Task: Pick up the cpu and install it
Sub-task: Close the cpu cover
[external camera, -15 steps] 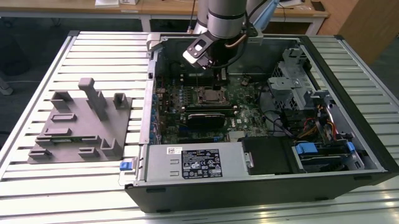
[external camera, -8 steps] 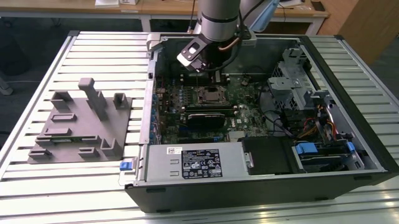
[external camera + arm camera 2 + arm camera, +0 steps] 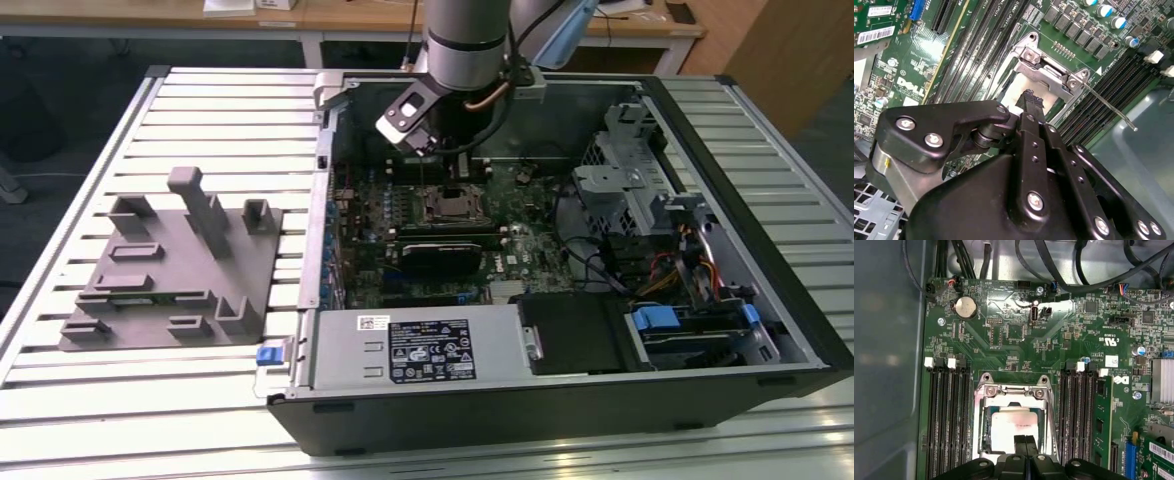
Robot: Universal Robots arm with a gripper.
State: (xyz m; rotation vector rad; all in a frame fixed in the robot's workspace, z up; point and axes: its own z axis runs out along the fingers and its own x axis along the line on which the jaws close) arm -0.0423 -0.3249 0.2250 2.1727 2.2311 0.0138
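Above the open computer case (image 3: 534, 425), exterior view: gripper (image 3: 451, 172) poised over socket frame (image 3: 447, 206). First wrist view: cpu (image 3: 1006, 427) lies flat inside the frame; fingers (image 3: 1020, 442) closed together, holding nothing. Second wrist view: fingertips (image 3: 1033, 102) over cpu; placement apparently done, latching undetermined.

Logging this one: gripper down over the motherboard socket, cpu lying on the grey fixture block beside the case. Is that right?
Not quite. The gripper is over the socket, but the cpu lies in that socket beneath it, not on the grey fixture block. The first wrist view shows it.
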